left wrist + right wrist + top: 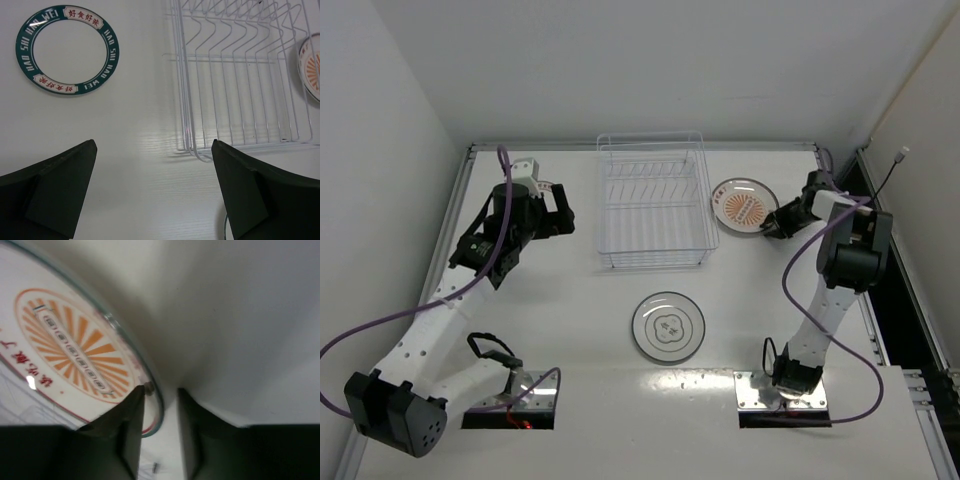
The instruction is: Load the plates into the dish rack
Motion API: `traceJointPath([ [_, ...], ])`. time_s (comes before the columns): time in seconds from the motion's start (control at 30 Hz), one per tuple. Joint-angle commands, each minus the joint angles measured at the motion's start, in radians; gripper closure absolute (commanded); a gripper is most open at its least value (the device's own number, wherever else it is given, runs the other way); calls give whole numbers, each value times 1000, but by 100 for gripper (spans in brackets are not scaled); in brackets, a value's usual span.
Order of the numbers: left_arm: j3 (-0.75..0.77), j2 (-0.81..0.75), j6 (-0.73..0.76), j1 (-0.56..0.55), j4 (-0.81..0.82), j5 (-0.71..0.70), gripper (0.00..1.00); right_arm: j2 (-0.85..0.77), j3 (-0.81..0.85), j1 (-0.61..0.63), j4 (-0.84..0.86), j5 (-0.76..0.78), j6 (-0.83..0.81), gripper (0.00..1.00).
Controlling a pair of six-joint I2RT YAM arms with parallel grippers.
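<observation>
The white wire dish rack (pixel 652 205) stands empty at the table's back middle; it also shows in the left wrist view (pixel 240 75). The orange sunburst plate (pixel 744 205) lies just right of it. My right gripper (pixel 777 222) straddles that plate's near-right rim (pixel 161 390); one finger (pixel 131 415) lies over the plate (pixel 75 347), the other stands just outside the rim with a small gap. The clover plate (pixel 668 326) lies flat in front of the rack. The dark-rimmed plate (pixel 67 49) lies left of the rack, hidden under my left arm from above. My left gripper (pixel 560 215) (pixel 153 145) hangs open and empty.
White walls close in the table at the back and both sides. A raised rail (pixel 640 146) runs along the back edge. Purple cables (pixel 380 335) loop from both arms. The arm bases (pixel 785 385) are bolted at the near edge.
</observation>
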Motion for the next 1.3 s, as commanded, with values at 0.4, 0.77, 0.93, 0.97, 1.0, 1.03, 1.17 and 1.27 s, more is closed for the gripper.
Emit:
traceJointPath([
  [0.4, 40, 12, -2, 30, 53, 53, 1, -16, 536, 168, -204, 429, -158, 100],
  [0.77, 51, 2, -33, 30, -3, 82, 1, -82, 829, 420, -285, 683, -477, 100],
  [0.93, 32, -7, -53, 30, -3, 112, 1, -100, 775, 538, -276, 782, -575, 100],
  [0.97, 32, -7, -53, 30, -3, 112, 1, -100, 751, 550, -267, 793, -585, 100],
  [1.0, 32, -7, -53, 30, -3, 123, 1, -109, 740, 559, -267, 802, -585, 100],
  [1.03, 32, -7, -53, 30, -3, 123, 1, -100, 740, 569, -252, 819, -595, 100],
  [1.17, 32, -16, -62, 30, -3, 123, 1, -28, 770, 615, -265, 883, -615, 100],
  [1.27, 32, -16, -62, 30, -13, 123, 1, 15, 781, 647, -256, 911, -654, 100],
])
